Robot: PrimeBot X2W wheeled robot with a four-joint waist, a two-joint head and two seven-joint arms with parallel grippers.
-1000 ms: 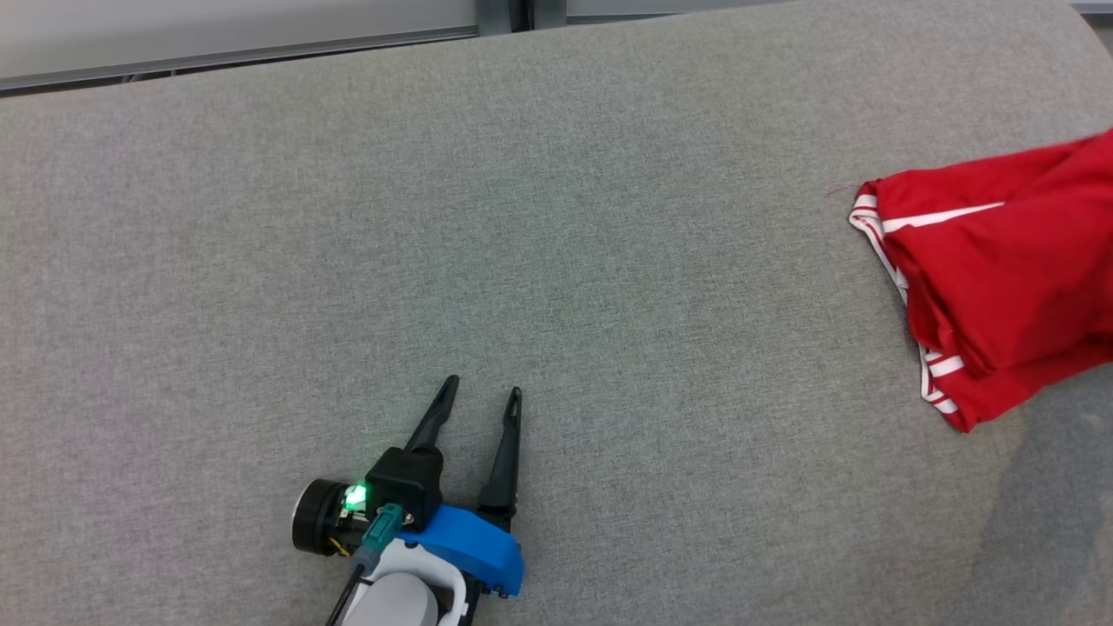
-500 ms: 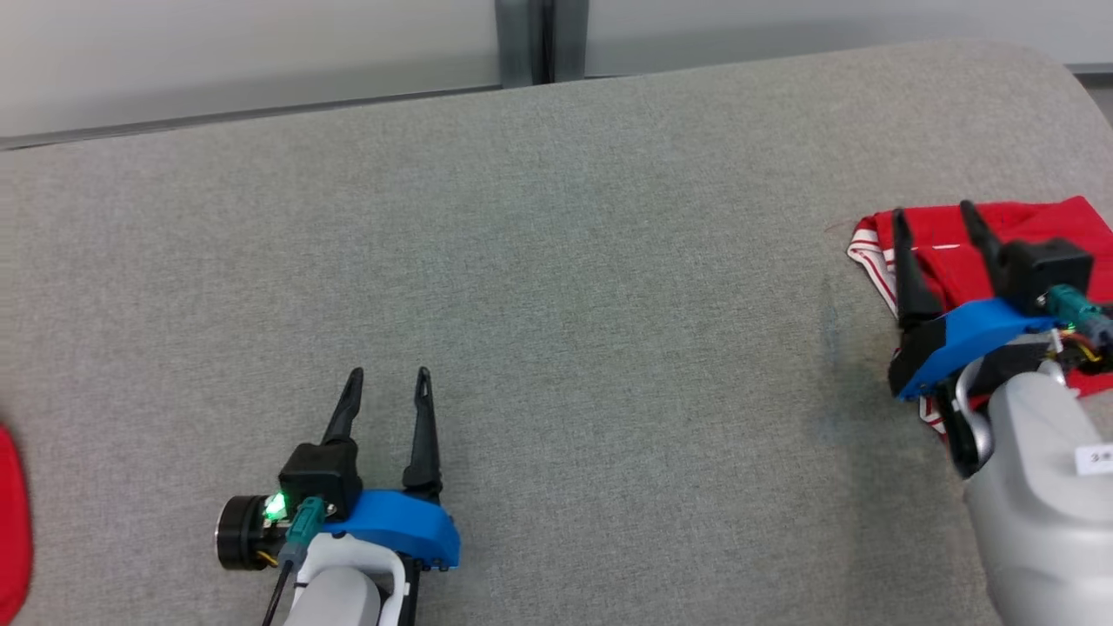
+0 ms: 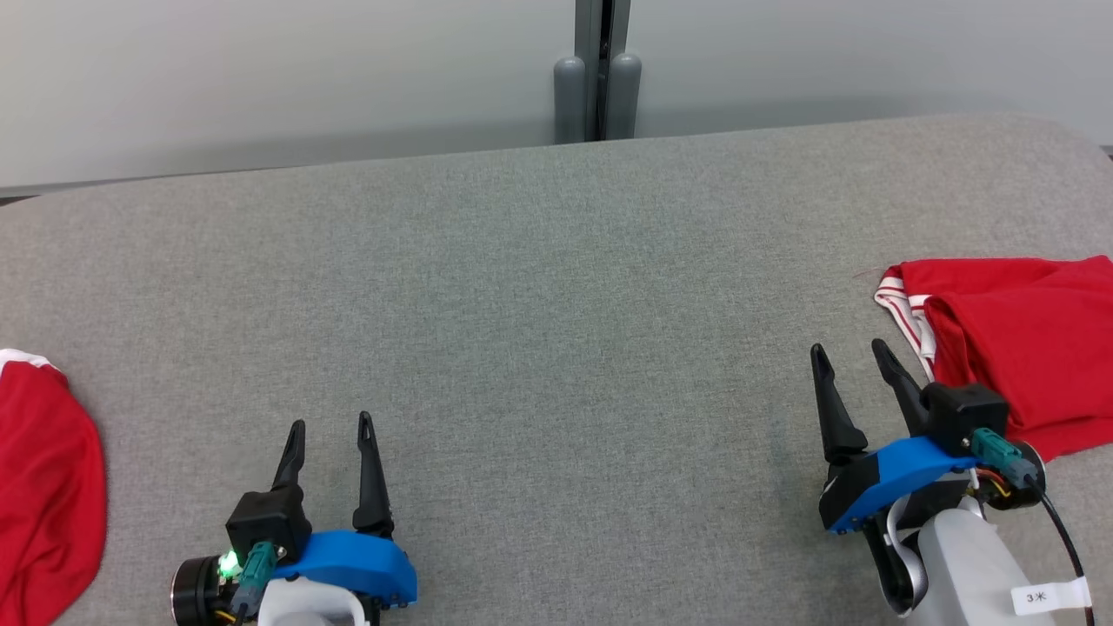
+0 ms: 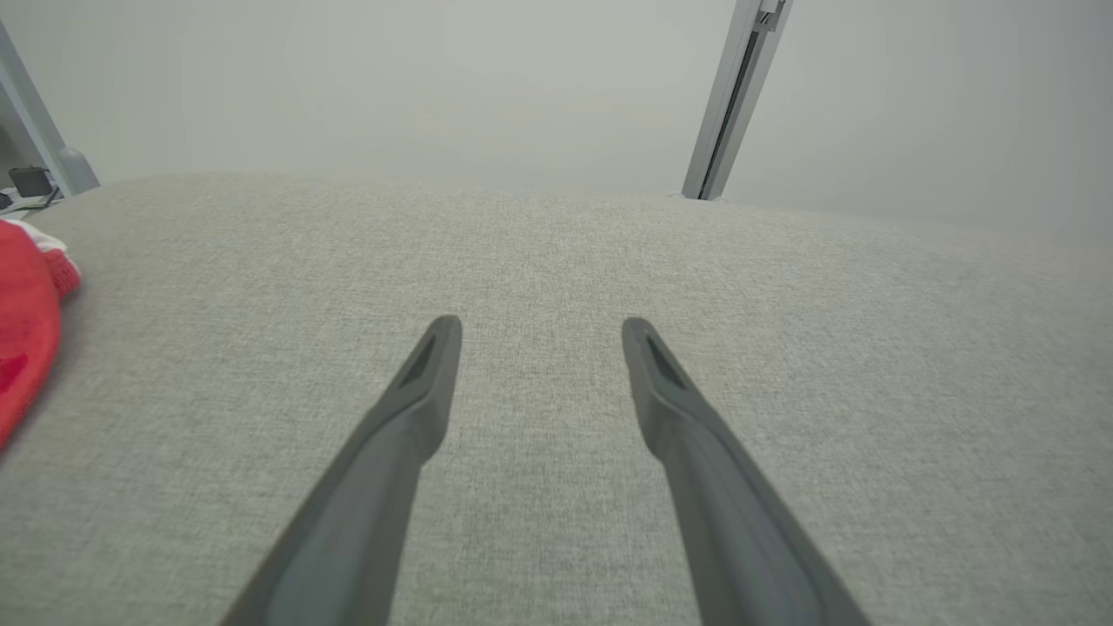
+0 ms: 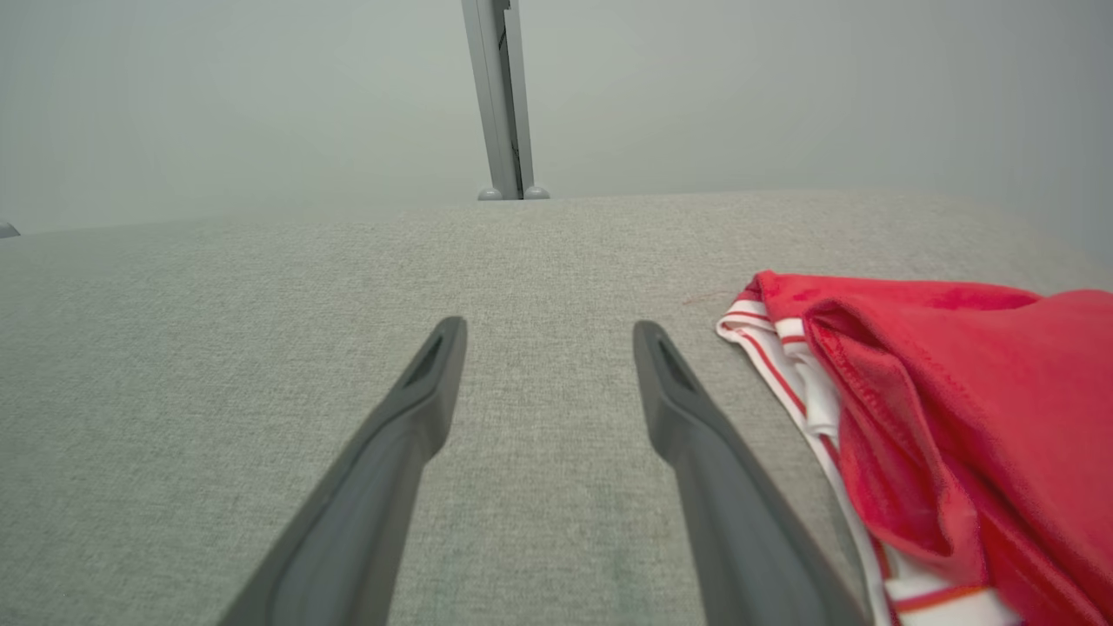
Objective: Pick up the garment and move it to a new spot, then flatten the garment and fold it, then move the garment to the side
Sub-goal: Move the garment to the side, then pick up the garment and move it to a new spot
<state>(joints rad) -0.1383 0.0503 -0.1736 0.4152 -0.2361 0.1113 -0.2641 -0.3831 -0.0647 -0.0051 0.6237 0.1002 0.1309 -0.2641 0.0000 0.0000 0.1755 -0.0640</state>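
Garment (image 3: 1026, 348), red with white-striped trim, lies bunched at the right edge of the grey worktop (image 3: 556, 287). From the left: another red cloth (image 3: 48, 496) at the left edge, the left end effector (image 3: 331, 420) released and empty, then the right end effector (image 3: 848, 346), also released, just beside the garment.

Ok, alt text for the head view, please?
The left gripper and right gripper, both open and empty, sit low over a grey fabric surface. A red garment with white-striped trim lies at the right edge, beside the right gripper; another red cloth lies at the left edge.
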